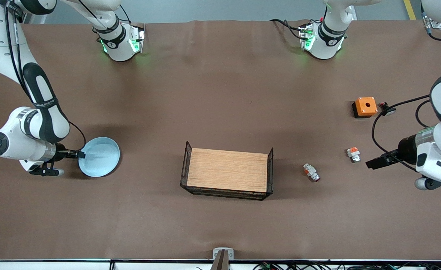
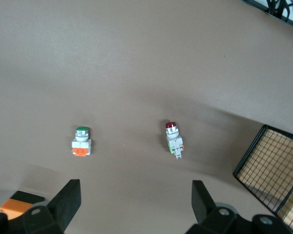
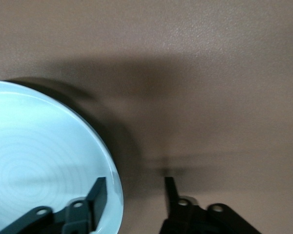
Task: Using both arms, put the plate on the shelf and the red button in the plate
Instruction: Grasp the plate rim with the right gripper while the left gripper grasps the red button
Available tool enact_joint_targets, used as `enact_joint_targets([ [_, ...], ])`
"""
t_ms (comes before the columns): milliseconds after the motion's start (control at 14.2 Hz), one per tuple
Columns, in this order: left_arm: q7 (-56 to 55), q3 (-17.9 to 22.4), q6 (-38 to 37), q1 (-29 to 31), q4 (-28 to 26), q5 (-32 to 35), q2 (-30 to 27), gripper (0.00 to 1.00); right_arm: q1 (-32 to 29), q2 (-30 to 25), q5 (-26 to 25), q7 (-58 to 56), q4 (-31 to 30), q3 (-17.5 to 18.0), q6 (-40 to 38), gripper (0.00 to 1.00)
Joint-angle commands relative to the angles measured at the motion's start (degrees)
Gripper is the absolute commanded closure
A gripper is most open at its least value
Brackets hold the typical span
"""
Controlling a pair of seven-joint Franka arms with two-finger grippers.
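SITE: I read this as a robotics lab | EVIDENCE: two arm bases [image 1: 122,41] bolted on a brown-covered table [image 1: 220,93], cables [image 1: 389,123] trailing, grey floor with yellow line [image 1: 410,9]

brown table [image 1: 220,75], w/ plate [image 1: 102,159], wire tray [image 1: 227,172], red button [image 1: 311,172], green-capped button [image 1: 353,154], orange box [image 1: 365,107]

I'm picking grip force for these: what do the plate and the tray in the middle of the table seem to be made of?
Plate: looks like glossy glazed ceramic or hard plastic; pale blue, with soft reflections and faint concentric rings.
Tray: dark wire-mesh walls, probably metal, around a matte light floor with visible grain, likely wood or wood-look laminate.
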Motion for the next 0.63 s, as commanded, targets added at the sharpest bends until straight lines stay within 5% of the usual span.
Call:
enact_joint_targets([
  [0, -4.3, -0.1, 2.0, -0.3, 0.2, -0.6, 2.3, 0.0, 0.2, 0.7, 1.1, 0.1, 1.2, 0.2, -0.5, 0.65],
  [351, -13.0, -0.1, 8.4, -2.4, 0.1, -0.5, 9.2, 0.0, 0.4, 0.7, 2.2, 0.0, 1.1, 0.3, -0.7, 0.92],
  [561, -16.5, 0.1, 12.4, -4.3, -0.1, -0.5, 13.2, 0.0, 1.1, 0.5, 2.2, 0.1, 1.1, 0.3, -1.0, 1.0],
])
